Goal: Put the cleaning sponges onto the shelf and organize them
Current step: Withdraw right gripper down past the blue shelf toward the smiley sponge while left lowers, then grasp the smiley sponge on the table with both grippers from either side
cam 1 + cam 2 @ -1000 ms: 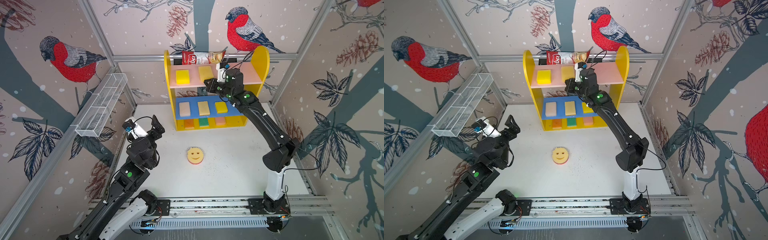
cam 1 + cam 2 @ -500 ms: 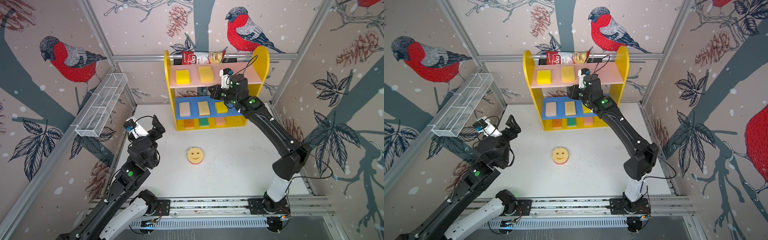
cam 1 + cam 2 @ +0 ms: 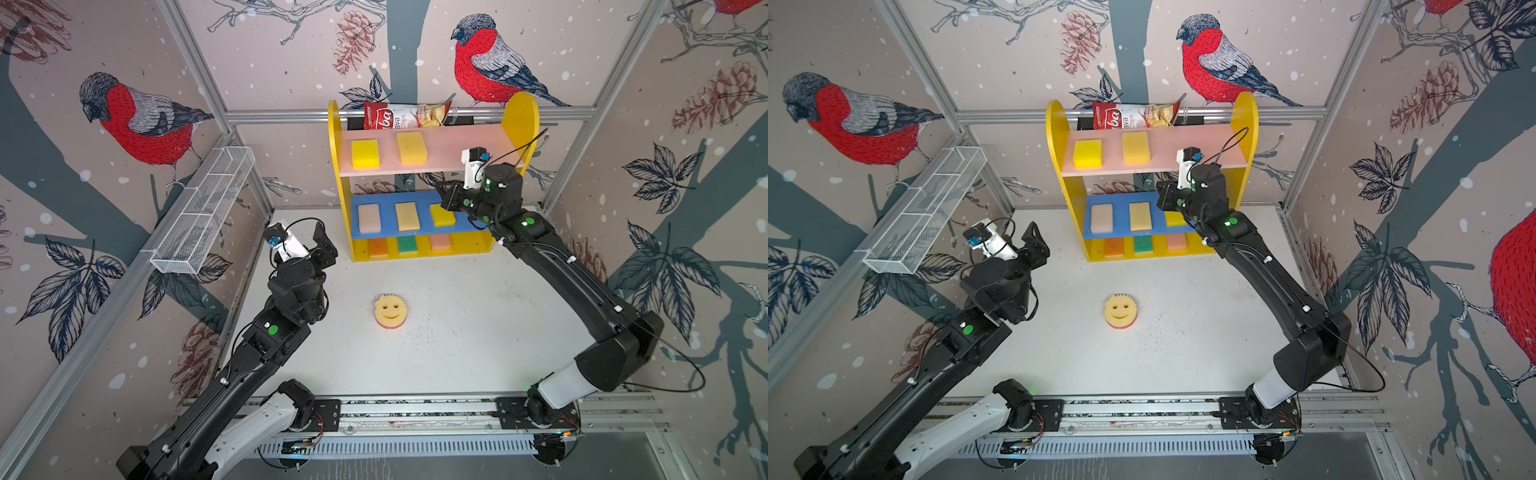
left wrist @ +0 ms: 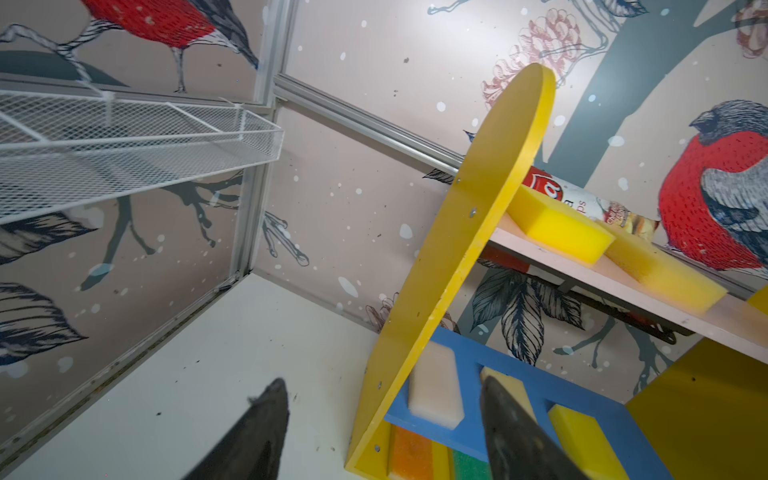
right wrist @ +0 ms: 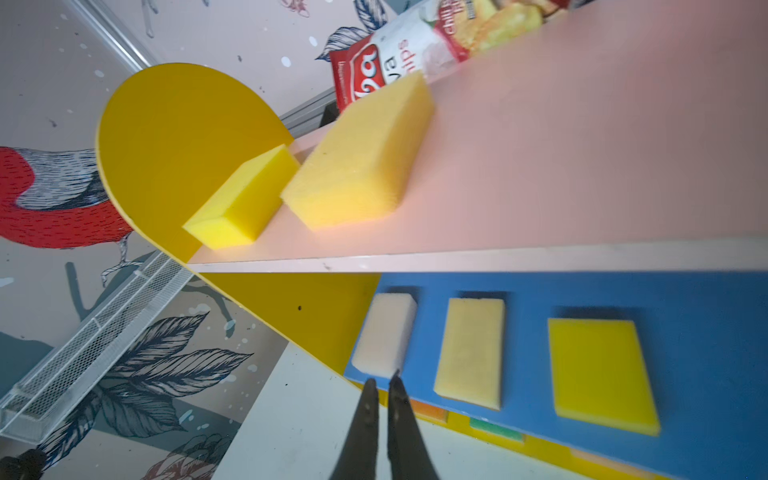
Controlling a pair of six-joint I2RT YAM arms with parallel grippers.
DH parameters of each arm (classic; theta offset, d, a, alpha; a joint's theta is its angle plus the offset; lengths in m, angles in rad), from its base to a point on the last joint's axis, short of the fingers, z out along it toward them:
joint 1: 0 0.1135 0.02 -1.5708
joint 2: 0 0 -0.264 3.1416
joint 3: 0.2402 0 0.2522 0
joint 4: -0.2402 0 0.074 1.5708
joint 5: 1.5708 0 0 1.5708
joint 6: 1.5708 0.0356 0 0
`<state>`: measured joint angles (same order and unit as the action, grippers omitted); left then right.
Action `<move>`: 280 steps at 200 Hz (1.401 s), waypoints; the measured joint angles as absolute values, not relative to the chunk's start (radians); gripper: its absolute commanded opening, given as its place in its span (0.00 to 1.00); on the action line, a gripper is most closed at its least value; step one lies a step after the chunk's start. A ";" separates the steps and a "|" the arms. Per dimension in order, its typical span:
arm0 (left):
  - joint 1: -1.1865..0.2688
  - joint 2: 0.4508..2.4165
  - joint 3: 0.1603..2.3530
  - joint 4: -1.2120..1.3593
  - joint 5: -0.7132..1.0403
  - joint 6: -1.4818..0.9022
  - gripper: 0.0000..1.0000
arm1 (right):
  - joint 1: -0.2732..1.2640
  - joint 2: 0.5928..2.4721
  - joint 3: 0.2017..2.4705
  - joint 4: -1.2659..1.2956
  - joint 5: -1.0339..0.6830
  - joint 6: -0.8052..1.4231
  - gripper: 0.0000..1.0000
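Foam sponges (image 3: 365, 153): 8 on shelf (image 3: 521, 120), 1 off.

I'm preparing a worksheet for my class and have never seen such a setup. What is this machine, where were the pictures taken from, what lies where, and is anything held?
It is two robot arms on a white table, each ending in a two-finger gripper. Two pictures look down from overhead; two come from cameras on the wrists. Eight rectangular sponges sit on the shelf: two on pink, three on blue, three on the base. A round smiley sponge lies on the table. The left gripper is open, the right gripper shut; both hold nothing.
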<state>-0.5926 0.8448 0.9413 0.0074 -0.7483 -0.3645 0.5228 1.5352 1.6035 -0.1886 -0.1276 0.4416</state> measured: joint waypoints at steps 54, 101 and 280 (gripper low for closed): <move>-0.593 0.941 0.983 0.070 -0.704 -0.362 0.84 | 0.388 1.460 1.361 -0.138 -0.164 0.455 0.29; -0.593 1.043 1.032 0.031 -0.717 -0.432 0.86 | 0.429 1.433 1.177 -0.087 -0.217 0.415 0.32; -0.558 0.844 0.516 -0.196 -0.427 -0.873 0.87 | 0.862 1.555 0.869 -0.056 -0.137 0.594 0.61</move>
<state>-0.5575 0.8444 0.5163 -0.1955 -0.4271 -0.8734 0.8616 1.5547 0.8688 -0.0559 -0.1368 0.5938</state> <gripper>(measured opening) 0.868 0.594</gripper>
